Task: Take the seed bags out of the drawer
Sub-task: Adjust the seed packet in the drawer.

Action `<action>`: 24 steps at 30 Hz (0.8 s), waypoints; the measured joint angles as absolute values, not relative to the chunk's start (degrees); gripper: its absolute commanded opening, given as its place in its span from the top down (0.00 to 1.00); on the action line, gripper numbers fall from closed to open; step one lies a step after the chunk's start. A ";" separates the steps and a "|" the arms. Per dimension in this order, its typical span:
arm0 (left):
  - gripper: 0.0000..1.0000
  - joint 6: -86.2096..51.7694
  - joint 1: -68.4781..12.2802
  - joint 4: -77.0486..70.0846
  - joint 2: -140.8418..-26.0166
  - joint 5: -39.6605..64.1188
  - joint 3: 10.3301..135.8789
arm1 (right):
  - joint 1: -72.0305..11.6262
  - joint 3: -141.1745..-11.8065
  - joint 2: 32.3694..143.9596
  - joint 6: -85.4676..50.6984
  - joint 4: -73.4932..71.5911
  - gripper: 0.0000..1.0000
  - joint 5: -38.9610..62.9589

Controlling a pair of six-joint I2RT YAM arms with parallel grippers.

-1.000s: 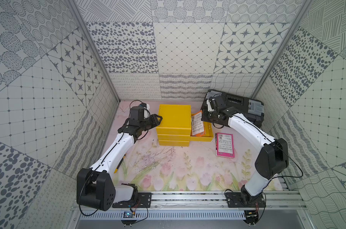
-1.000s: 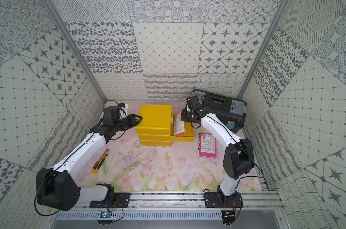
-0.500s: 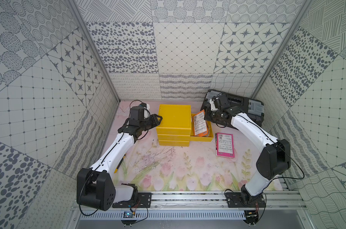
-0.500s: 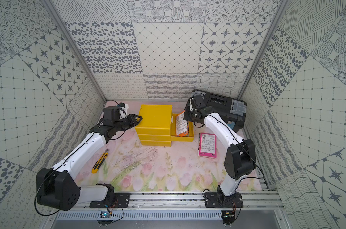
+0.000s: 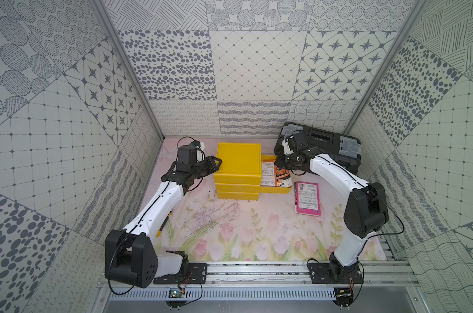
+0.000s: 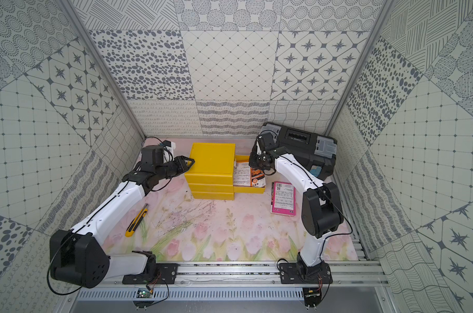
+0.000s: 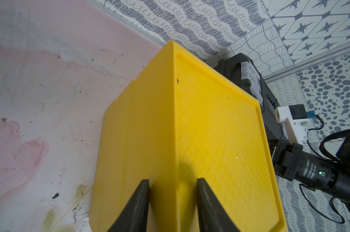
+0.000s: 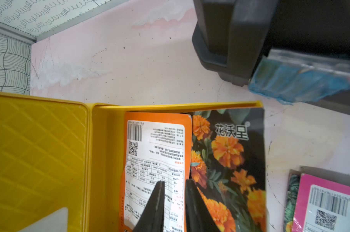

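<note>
The yellow drawer cabinet (image 5: 238, 162) (image 6: 212, 158) has its middle drawer (image 5: 274, 189) (image 8: 180, 105) pulled out sideways. Two seed bags lie in it: an orange bag (image 5: 268, 174) (image 8: 156, 152) with a white label, and a marigold-photo bag (image 5: 283, 177) (image 8: 228, 152) that overhangs the drawer's outer wall. A magenta seed bag (image 5: 307, 197) (image 8: 326, 200) lies on the table beside the drawer. My right gripper (image 5: 280, 162) (image 8: 173, 181) hovers over the orange bag, jaws slightly apart and empty. My left gripper (image 5: 217, 162) (image 7: 172, 180) is part open at the cabinet's top edge.
A black toolbox (image 5: 325, 146) stands behind my right arm, with a blue piece (image 8: 298, 80) at its base. A yellow utility knife (image 6: 136, 220) lies on the floral mat beside my left arm. Patterned walls close in the back and both sides.
My right gripper's jaws have parted. The bag it held tilted above the drawer now lies flat in the drawer. The left arm has not moved.
</note>
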State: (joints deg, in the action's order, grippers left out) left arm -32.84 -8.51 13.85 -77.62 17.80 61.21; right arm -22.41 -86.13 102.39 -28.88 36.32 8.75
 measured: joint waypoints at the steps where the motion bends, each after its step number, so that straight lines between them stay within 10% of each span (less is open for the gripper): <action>1: 0.60 -32.84 -8.51 13.85 -77.62 17.80 61.21 | -22.41 -86.13 102.39 -28.91 36.29 0.72 8.75; 24: 0.60 -32.84 -8.51 13.76 -77.58 17.80 61.21 | -24.95 -86.04 109.54 -28.58 35.73 0.58 6.59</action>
State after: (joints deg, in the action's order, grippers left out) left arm -32.84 -8.51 13.76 -77.58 17.80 61.21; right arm -24.95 -86.04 109.54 -28.58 35.73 6.59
